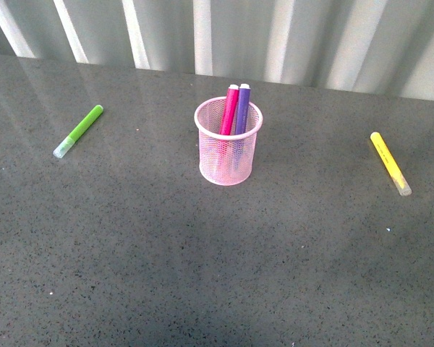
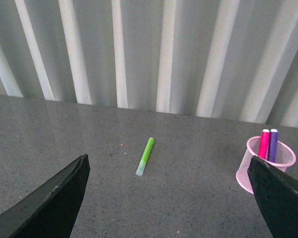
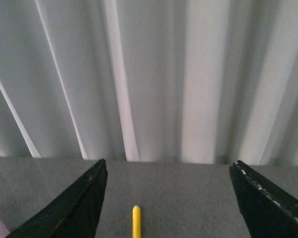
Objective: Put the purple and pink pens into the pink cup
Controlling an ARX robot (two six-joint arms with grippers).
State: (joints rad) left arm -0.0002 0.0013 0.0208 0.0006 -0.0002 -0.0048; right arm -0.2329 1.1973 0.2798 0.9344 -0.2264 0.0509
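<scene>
While empty, both claws (image 2: 166, 198) (image 3: 169, 198) wide apart.

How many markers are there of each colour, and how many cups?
Magenta-pink marker, standing in cup: 1
Dark purple marker, standing in cup: 1
Lime-green marker, on table: 1
Yellow marker, on table: 1
Pink wire-mesh cup: 1
Total: 5

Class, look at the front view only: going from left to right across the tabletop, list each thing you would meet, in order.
Green marker → pink cup holding the pink pen, then the purple pen → yellow marker.
</scene>
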